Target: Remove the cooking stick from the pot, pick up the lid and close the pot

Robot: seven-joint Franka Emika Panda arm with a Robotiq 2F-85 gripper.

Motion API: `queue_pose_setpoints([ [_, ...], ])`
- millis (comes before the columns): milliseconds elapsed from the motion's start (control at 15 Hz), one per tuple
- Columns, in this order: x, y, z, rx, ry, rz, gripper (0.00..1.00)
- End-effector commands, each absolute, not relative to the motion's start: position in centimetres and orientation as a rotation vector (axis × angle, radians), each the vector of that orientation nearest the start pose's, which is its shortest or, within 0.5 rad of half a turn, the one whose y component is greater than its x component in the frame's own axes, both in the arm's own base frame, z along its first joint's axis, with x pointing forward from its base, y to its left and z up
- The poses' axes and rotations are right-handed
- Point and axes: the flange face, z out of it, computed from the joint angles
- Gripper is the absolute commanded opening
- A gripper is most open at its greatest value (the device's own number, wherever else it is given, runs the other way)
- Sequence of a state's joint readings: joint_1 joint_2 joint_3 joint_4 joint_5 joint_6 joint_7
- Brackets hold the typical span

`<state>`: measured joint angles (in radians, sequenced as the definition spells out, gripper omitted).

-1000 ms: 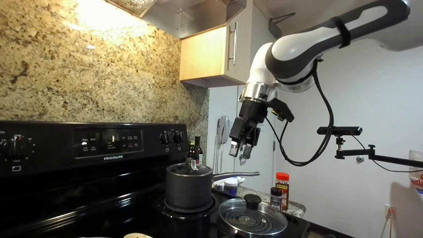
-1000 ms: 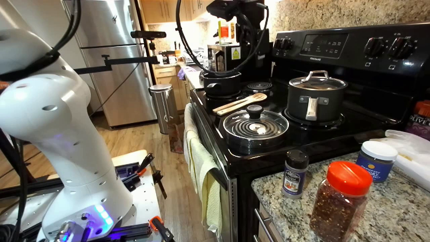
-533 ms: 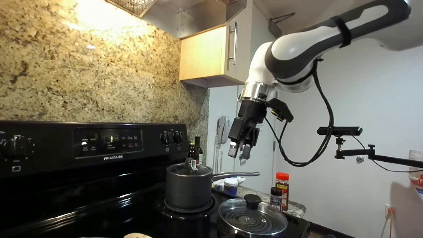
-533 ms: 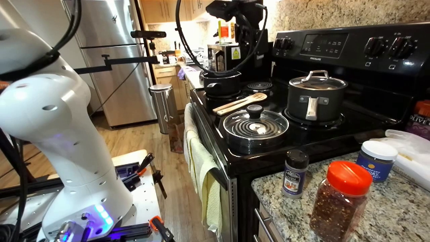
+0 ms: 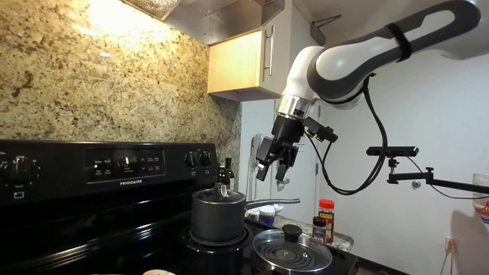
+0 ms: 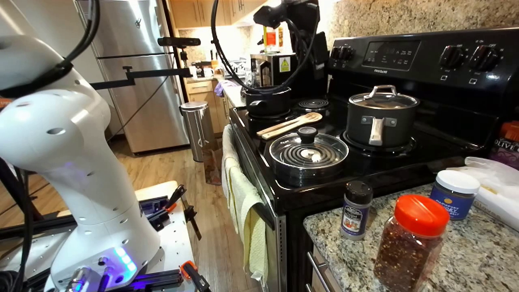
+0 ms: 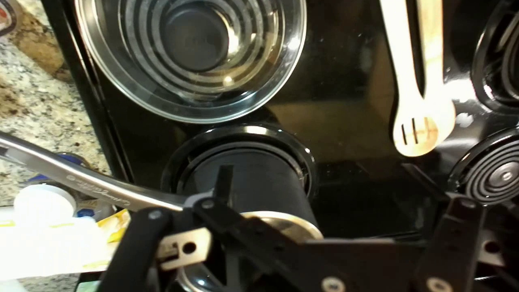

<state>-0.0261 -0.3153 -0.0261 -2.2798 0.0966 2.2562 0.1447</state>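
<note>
While the black two-fingered pincer (image 5: pixel 271 175) hung in the air above the glossy black stove-top bench (image 7: pixel 344 162), its fingers stood wide apart. Below it — and to its left in an exterior view — the dark grey, straight-sided cylindrical metal pot (image 5: pixel 217 219) sat upright on a rear burner (image 7: pixel 256 130), its long metal handle (image 5: pixel 273 201) showing under the pincer in that view. On that pot lay a clear glass, metal-rimmed, loop-handled cover (image 6: pixel 385 101). In the wrist view the pot was partly hidden by one side of the pincer. Ahead of the pincer there, past the pot, a round, clear glass, black-knobbed lid (image 6: pixel 309 156) sat near the bench's edge, concentric rings showing through it; what it rested on I could not tell. Two long, pale tan wooden utensils (image 7: pixel 406 77), one with a slotted head, lay together on the bench, lower than the pincer and off to the right in the wrist view, their wider ends towards it.
</note>
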Motion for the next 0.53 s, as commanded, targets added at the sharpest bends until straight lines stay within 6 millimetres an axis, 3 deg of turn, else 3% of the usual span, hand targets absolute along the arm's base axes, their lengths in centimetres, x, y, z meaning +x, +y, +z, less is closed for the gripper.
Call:
queue_pose_setpoints([
  [0, 46.9, -5.9, 50.7, -2.999, 0.564, -0.498, 1.0],
  [267, 45.4, -9.1, 48.9, -3.015, 0.714, -0.454, 1.0],
  [467, 44.3, -10.1, 47.4, -3.016, 0.758, -0.407, 1.0],
])
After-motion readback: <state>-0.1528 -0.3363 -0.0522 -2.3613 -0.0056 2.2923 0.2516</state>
